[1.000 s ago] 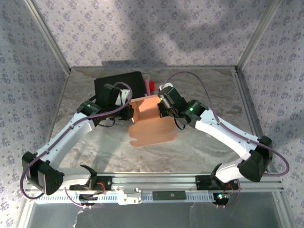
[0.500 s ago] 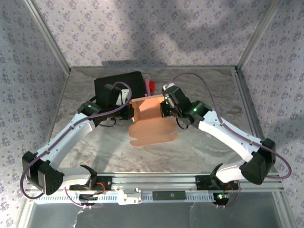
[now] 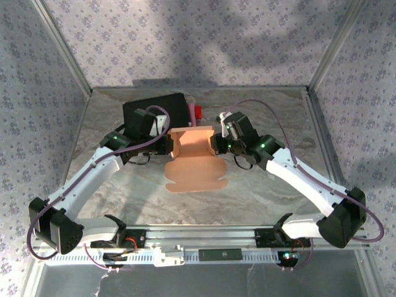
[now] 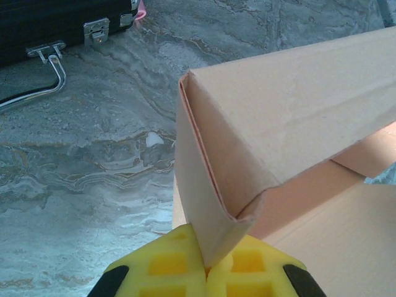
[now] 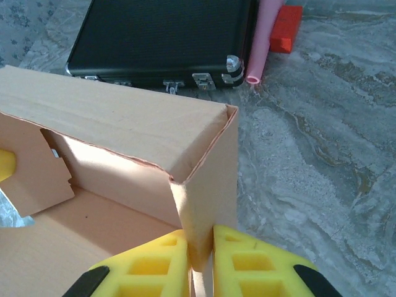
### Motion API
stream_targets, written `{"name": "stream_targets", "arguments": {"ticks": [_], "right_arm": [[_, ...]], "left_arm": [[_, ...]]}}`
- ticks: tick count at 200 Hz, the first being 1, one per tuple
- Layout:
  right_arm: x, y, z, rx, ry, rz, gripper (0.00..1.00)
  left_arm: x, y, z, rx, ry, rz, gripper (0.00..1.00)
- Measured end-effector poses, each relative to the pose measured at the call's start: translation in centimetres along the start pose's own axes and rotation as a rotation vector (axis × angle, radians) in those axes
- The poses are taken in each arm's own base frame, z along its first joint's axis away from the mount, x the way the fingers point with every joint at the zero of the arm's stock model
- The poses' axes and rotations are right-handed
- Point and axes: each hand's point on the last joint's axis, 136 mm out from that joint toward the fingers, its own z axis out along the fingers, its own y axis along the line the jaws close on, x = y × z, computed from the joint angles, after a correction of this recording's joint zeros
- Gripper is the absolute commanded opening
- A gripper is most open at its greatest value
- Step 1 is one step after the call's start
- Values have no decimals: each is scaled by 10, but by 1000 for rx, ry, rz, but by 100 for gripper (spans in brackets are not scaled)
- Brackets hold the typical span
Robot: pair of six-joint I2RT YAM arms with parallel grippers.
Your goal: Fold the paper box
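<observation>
Clenched on a raised side wall of the paper box, left gripper only, right gripper part open around the opposite wall; mid-table, just in front of the black case. Probably light, thin, easily creased: best held near the folds

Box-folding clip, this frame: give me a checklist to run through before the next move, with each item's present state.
1. Left tool clamped on the box at its left wall: ok.
2. Right tool has its pads on either side of the right wall, but whether they press it: cannot tell.
3. Back wall raised: ok.
4. Front flap folded up: not ok, it hangs unfolded above the table.
5. Case apart from the box: ok, with bare table between them in the left wrist view.
</observation>
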Motion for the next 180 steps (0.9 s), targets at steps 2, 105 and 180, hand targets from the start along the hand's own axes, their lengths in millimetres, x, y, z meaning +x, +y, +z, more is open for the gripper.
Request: {"name": "stream_targets", "arguments": {"ticks": [2,105,180], "right_arm": [[0,0,0,-1,0,0,16],[19,-1,2,-42,25,4,22],[20,-5,4,-42,29,8,17]], "left_arm": [[0,0,0,0,0,-1,0],[-2,-1,0,9,-6,-2,0],[-2,-1,0,12,-4,-2,0]]}}
